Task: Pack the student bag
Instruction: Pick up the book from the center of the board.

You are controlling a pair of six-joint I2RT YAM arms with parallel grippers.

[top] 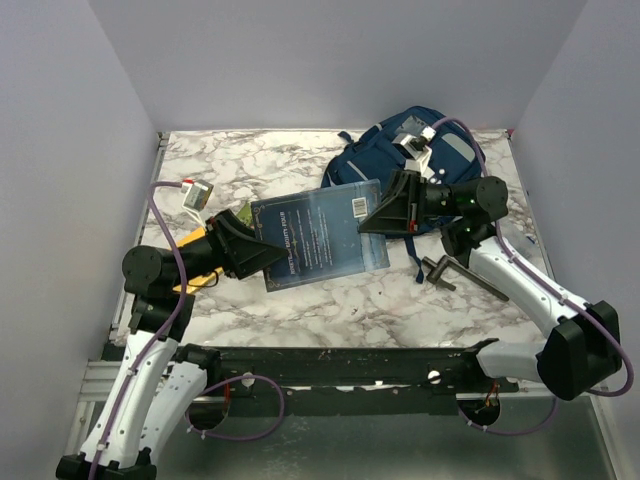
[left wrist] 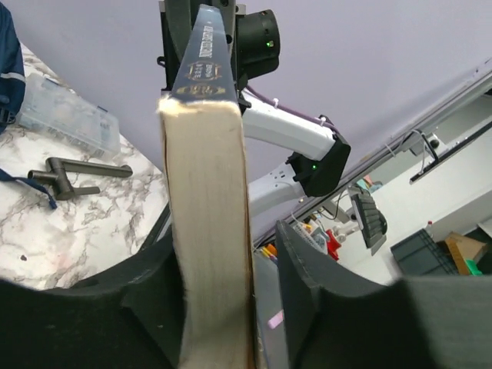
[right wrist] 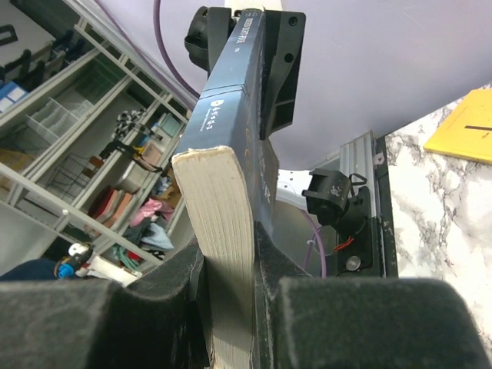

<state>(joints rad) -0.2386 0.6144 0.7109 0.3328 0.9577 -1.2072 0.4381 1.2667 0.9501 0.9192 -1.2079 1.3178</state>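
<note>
A dark blue book (top: pixel 320 235) hangs level above the table between my two grippers. My right gripper (top: pixel 385 212) is shut on its right end; in the right wrist view both pads press the page block (right wrist: pixel 223 231). My left gripper (top: pixel 245 245) is around the left end. In the left wrist view one finger touches the book (left wrist: pixel 204 231), and the other finger (left wrist: pixel 307 269) stands apart with a gap. The navy backpack (top: pixel 390 160) lies at the back right, behind the right gripper, and shows at the left wrist view's edge (left wrist: pixel 6 69).
A clear plastic box (top: pixel 455 152) lies against the backpack and shows in the left wrist view (left wrist: pixel 65 115). A dark metal handle (top: pixel 455 270) lies under the right arm. A yellow flat item (top: pixel 190 258) lies under the left arm. The small white thing at the left is my left wrist camera and its mount.
</note>
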